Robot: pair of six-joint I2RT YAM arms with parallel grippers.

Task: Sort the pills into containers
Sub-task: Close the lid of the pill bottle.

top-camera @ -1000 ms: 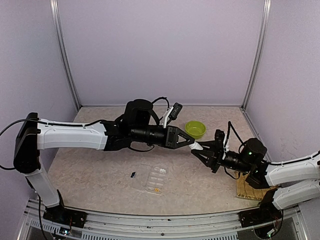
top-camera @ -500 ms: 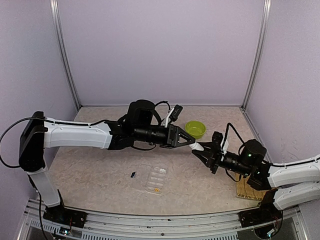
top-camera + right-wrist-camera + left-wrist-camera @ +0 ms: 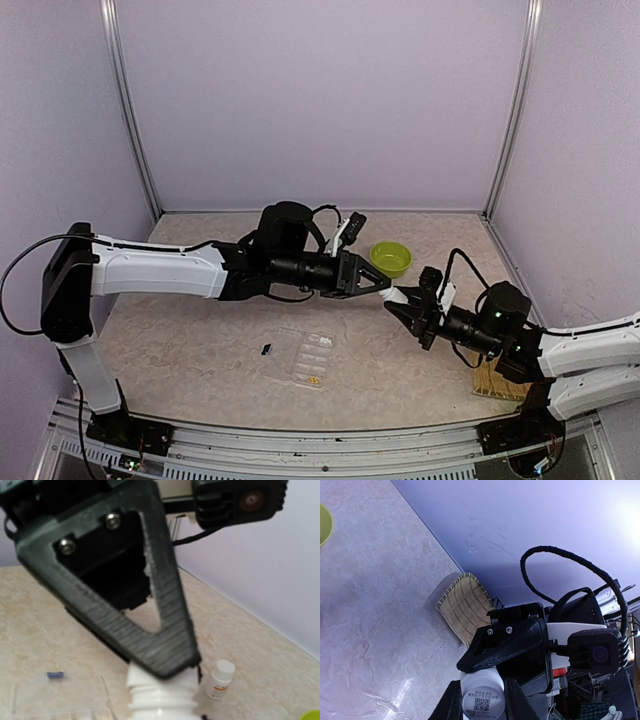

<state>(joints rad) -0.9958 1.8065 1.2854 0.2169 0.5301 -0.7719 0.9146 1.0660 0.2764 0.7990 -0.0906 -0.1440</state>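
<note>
Pill box (image 3: 312, 357) well apart from fingers (image 3: 371, 284)

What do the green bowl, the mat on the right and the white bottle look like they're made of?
The bowl looks like plastic: uniform lime green, smooth. The mat looks like woven straw or bamboo: matte tan, fine parallel ribs. The bottle is likely plastic: opaque white, slightly glossy, with a printed label.

The left pincer (image 3: 482, 706) and the right pincer (image 3: 489, 666) both clasp a white bottle (image 3: 481, 689) above the desk (image 3: 375, 605), a woven mat (image 3: 464, 606) beyond.
</note>
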